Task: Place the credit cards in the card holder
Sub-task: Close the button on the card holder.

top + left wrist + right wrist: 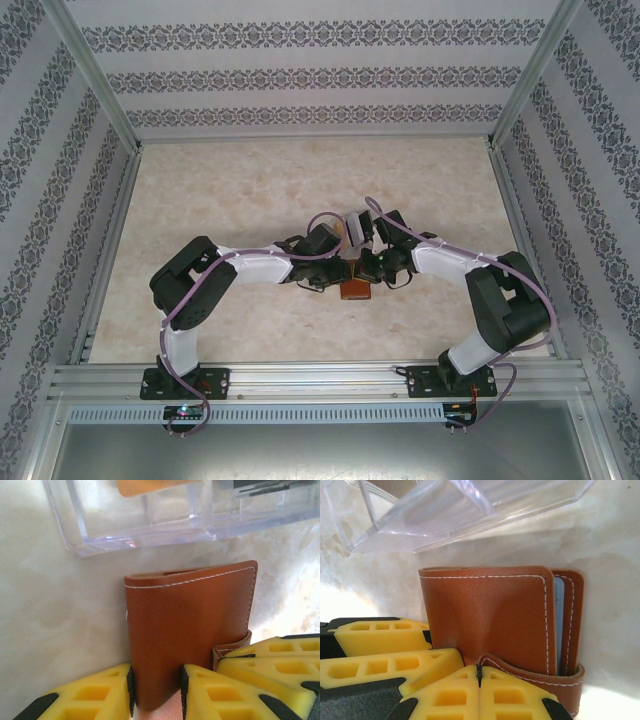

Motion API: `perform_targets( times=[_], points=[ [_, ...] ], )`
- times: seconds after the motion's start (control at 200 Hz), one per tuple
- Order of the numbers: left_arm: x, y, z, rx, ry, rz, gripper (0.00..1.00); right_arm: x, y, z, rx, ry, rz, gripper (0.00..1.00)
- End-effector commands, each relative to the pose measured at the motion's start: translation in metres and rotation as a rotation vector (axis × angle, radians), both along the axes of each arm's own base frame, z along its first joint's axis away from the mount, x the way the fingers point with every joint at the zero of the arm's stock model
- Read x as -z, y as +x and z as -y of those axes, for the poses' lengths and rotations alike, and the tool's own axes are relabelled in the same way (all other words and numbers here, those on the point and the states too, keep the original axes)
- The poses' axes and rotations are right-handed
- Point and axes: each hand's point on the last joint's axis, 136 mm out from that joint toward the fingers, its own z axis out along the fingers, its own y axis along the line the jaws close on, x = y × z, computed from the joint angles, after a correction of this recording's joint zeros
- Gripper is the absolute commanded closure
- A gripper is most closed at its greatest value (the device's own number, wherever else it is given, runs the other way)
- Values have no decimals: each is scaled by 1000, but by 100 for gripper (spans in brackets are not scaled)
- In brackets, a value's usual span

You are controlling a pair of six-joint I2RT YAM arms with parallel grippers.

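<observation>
The card holder [190,625] sits at the middle of the table [50,630], folded shut, and both arms work on it. The left gripper [156,690] clamps the holder's body across its near edge, one yellow finger on each side of the leather. The right gripper [479,675] is closed, its fingertips meeting at the end of the snap tab [535,675], which seems to be pinched between them. A light blue card [559,620] shows as a thin strip inside the holder.

Just beyond the holder stands a clear case [150,530], with a tan card [150,486] and a grey card [255,486] lying in it. With cards left in it, the step in hand is probably working the tab to open the holder for the next one, though fastening it cannot be ruled out. Next, both grippers should open and let go without dragging the holder.

Seen from above, the left arm [250,265] and right arm [450,262] reach inward from either side of the holder, elbows bent outward, wrists almost meeting over it.
</observation>
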Motion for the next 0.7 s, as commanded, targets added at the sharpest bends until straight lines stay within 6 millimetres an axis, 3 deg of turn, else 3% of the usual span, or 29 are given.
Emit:
perform_targets(
  times=[0.0, 0.215, 0.45, 0.6, 0.699],
  points=[
    [16, -10, -1, 14, 26, -23, 70, 38, -30, 30, 29, -183, -100, 100],
    [7, -17, -8, 13, 10, -7, 70, 41, -52, 18, 38, -137, -128, 100],
    [-4, -33, -35, -12, 40, 8, 68, 18, -65, 9, 54, -115, -46, 100],
    [-14, -35, -57, -31, 105, 59, 60, -19, -44, 19, 58, -124, 130, 78],
    [-26, -28, -68, -52, 157, 115, 59, -48, -24, 45, 101, -216, 276, 58]
  ],
)
